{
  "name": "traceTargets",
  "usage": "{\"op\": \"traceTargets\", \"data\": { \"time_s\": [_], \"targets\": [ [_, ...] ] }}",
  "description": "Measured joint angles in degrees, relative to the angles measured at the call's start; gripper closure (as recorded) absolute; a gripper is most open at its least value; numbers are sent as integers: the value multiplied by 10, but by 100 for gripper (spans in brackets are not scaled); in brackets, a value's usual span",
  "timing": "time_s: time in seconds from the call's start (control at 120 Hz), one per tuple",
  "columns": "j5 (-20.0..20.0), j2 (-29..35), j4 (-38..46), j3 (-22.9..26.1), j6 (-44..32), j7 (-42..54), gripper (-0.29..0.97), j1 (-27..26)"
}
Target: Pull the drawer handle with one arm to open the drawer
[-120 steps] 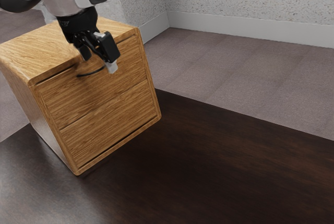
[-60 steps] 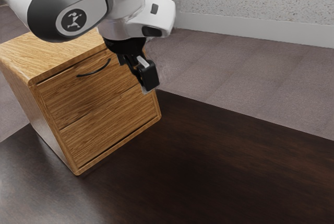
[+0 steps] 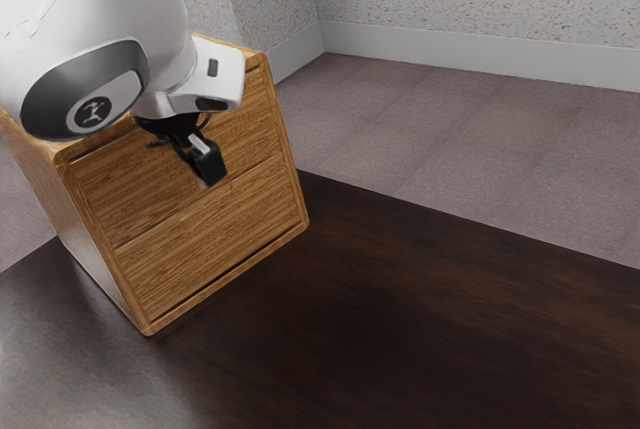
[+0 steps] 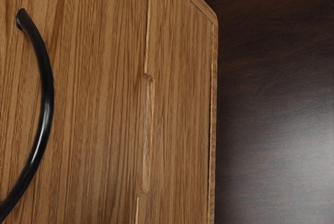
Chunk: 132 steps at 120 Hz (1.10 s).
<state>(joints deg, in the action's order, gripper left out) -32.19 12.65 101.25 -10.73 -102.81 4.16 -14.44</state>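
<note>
Gripper (image 3: 213,177) back at the top drawer (image 3: 130,184) front after swinging wide half a second ago. Drawer handle (image 4: 45,104) lies beside the hand, not in it. Fingers (image 3: 205,161): gap cannot be told. Drawer still flush shut; grasp yet to come.

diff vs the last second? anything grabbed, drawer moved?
The gripper swung out to the exterior view's right, away from the black handle, then came back left and now hangs in front of the upper drawer, beside the handle. Nothing visibly taken hold of. The wooden cabinet has not moved; the drawer front stays flush, shut.
</note>
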Motion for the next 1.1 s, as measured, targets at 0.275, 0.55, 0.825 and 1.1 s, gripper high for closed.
{"op": "traceTargets", "data": {
  "time_s": [0.275, 0.55, 0.825, 1.1],
  "targets": [
    [-30, -7, -7, -14, -13, 1, 0, -27],
    [-6, -16, -10, -44, -15, 3, 0, -27],
    [17, -31, -23, -65, -20, 6, 0, -26],
    [33, -32, -24, -74, -22, 8, 0, -27]
  ]
}}
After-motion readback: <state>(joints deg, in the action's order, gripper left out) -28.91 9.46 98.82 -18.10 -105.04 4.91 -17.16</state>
